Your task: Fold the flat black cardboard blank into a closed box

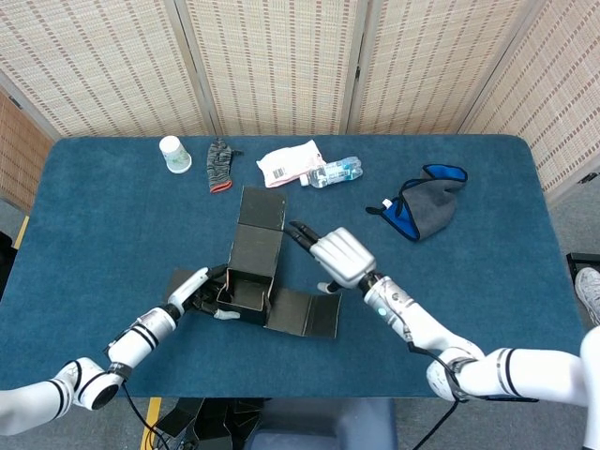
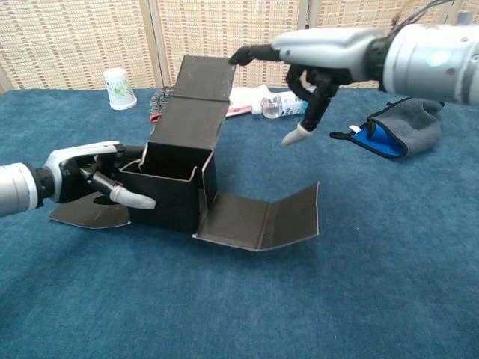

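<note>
the black cardboard box [image 2: 174,196] sits half folded on the near left part of the blue table [image 1: 487,281], its walls standing up around an open top. one flap [image 2: 262,218] lies spread on the table to its right, bent up at the outer edge, and another flap [image 2: 88,212] lies flat to its left. the left hand [image 2: 88,176] rests against the box's left wall, thumb across the near face and fingers curled at the wall's edge, gripping that side. the tall lid panel [image 2: 192,101] rises from the far wall, leaning away. the right hand [image 2: 318,56] hovers above and to the right of the box with fingers stretched flat and thumb hanging down, holding nothing; its fingertips [image 2: 241,55] are clear of the lid's top right corner. farther back lie a grey and blue cloth [image 1: 427,203], a water bottle [image 1: 335,172], a white packet [image 1: 289,163], a glove [image 1: 218,165] and a paper cup [image 1: 173,154].
</note>
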Robot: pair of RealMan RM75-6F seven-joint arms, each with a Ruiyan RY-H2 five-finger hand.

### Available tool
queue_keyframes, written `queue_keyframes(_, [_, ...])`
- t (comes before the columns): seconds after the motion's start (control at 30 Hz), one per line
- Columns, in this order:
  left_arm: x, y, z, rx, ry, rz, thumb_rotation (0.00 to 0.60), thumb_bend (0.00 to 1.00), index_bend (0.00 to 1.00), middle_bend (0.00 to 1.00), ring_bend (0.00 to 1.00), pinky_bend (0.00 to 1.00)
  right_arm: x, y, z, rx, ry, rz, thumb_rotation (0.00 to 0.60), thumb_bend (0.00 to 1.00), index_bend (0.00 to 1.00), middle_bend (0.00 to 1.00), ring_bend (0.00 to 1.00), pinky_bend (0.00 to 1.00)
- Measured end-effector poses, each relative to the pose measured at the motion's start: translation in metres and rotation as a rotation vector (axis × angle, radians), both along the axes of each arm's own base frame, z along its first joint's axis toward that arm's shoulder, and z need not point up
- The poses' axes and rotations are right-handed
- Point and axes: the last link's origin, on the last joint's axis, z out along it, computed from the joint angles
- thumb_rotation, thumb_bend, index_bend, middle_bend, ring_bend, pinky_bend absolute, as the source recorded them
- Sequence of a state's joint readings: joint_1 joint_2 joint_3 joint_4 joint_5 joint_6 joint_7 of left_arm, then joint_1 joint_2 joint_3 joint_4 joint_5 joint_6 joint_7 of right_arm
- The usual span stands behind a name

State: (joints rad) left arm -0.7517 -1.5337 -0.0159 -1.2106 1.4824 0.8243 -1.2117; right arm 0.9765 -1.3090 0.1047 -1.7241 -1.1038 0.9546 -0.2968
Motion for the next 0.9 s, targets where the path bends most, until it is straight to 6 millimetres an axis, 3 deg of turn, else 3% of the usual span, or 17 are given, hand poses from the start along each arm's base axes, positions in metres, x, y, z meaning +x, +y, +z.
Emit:
queue_keyframes(0.23, [-0.006,0.011,0.032,-0.004,-0.068,0.086,0.6,0.09,0.26,0.25,0.67,0.93,-0.043,0.01,0.034,-0.049,-0.203,-0.073,0.6,0.05,0.0,0.06,0.74,0.96])
queue_keyframes(0.4, [-0.003,0.017,0.048,-0.014,-0.115,0.134,0.6,0.09,0.26,0.25,0.67,0.93,-0.071,0.017,0.044,-0.096,-0.245,-0.071,0.6,0.05,0.0,0.06,0.74,0.96])
queue_keyframes(0.63, [0.012,0.021,0.062,-0.031,-0.173,0.158,0.6,0.09,0.25,0.25,0.67,0.93,-0.08,0.018,0.025,-0.166,-0.283,-0.05,0.6,0.0,0.0,0.05,0.72,0.96])
queue_keyframes(0.9, [0.031,0.019,0.067,-0.051,-0.21,0.172,0.6,0.09,0.24,0.25,0.67,0.93,-0.064,0.017,-0.012,-0.245,-0.325,0.0,0.6,0.0,0.0,0.0,0.66,0.96])
